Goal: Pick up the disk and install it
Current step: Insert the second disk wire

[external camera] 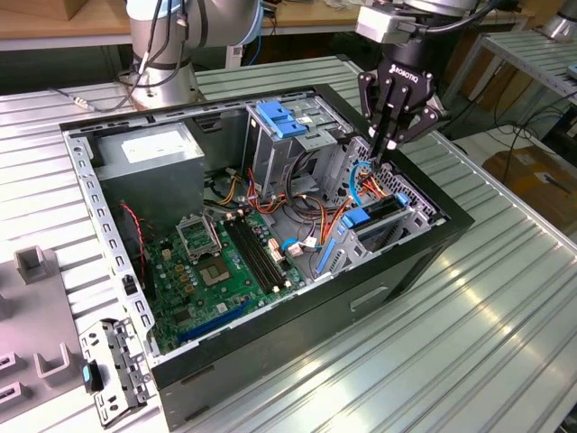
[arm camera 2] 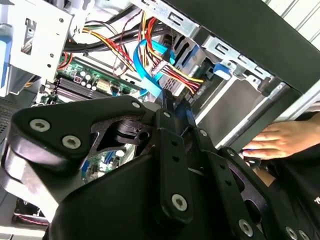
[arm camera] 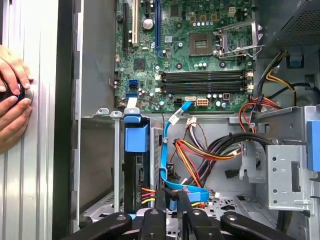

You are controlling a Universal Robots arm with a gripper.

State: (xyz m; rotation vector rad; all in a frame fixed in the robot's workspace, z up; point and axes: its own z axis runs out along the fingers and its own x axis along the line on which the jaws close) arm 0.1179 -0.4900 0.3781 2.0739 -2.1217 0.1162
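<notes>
The disk (external camera: 361, 219) stands on edge in the drive bay at the end of the open computer case (external camera: 270, 347) on the exterior view's right. In the first wrist view it is edge-on, with the blue end of its carrier (arm camera: 136, 136) over a dark slot. My gripper (external camera: 380, 150) hangs over that end of the case, a little beyond the disk and above the blue data cable (arm camera: 167, 150). Its fingers sit close together with nothing between them in both wrist views (arm camera: 171, 197) (arm camera 2: 175, 100).
A person's hands are on a small dark device over the table beside the case. Inside lie the motherboard (external camera: 225, 262), coloured cable bundles (arm camera: 200, 152), a grey power supply box (external camera: 149, 153) and a metal cage with a blue latch (external camera: 279, 117). Grey fixtures (external camera: 36, 262) stand left.
</notes>
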